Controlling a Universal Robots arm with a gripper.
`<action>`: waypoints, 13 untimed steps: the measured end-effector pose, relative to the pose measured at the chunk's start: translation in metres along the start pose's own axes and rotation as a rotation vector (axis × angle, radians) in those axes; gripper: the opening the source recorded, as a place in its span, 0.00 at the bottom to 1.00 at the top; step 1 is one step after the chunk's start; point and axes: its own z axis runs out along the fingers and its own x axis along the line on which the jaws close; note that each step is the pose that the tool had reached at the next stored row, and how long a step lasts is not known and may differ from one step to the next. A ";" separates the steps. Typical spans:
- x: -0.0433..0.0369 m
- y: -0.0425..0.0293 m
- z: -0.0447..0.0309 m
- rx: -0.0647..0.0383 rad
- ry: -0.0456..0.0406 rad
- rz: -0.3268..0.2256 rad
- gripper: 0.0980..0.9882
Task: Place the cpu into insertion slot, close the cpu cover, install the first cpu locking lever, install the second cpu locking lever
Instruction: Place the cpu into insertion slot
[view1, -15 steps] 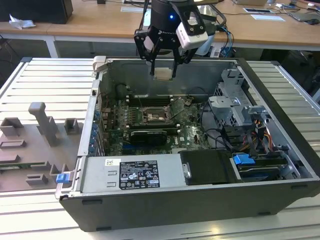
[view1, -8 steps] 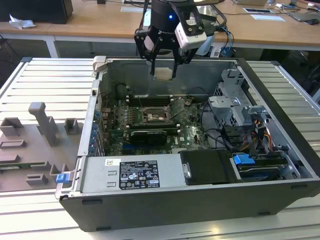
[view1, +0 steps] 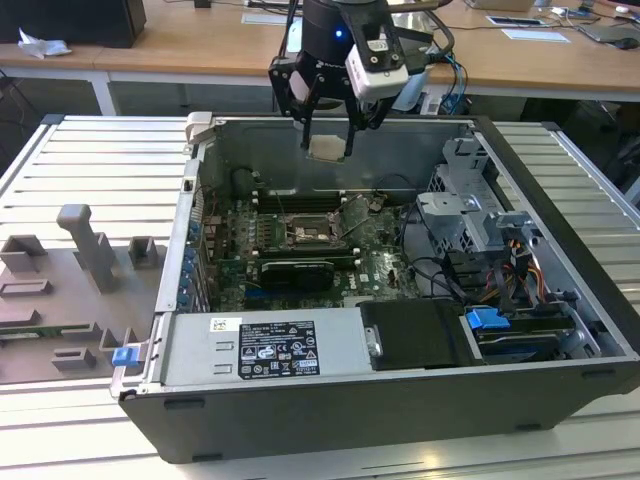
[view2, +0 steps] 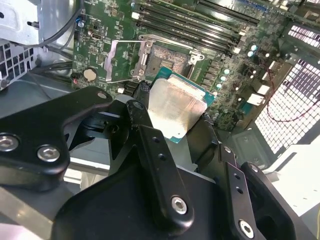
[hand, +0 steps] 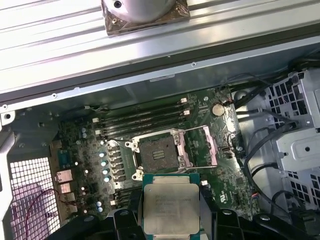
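My gripper (view1: 328, 135) hangs above the open computer case, shut on the cpu (view1: 327, 148), a small square chip with a dull silver face. In both wrist views the cpu (view2: 175, 107) (hand: 171, 205) sits between the black fingers (view2: 142, 112), held over the green board. The insertion slot (hand: 157, 152) (view2: 169, 59) (view1: 303, 232) lies bare below it, a dark square with a metal rim. The cpu cover (hand: 201, 146) (view2: 121, 61) is swung open, lying beside the slot.
Long black memory slots (hand: 142, 117) run beside the socket. A black graphics card (view1: 297, 272) and the power supply (view1: 260, 345) lie nearer the case front. A drive cage with cables (view1: 470, 215) fills the exterior view's right. Grey fixtures (view1: 85, 250) stand outside on the exterior view's left.
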 end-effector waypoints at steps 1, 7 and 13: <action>0.0000 0.0000 0.0000 0.000 -0.0005 0.006 0.50; 0.0000 0.0000 0.0000 -0.001 -0.0041 0.045 0.50; 0.0000 0.0000 0.0001 -0.001 -0.0069 0.077 0.50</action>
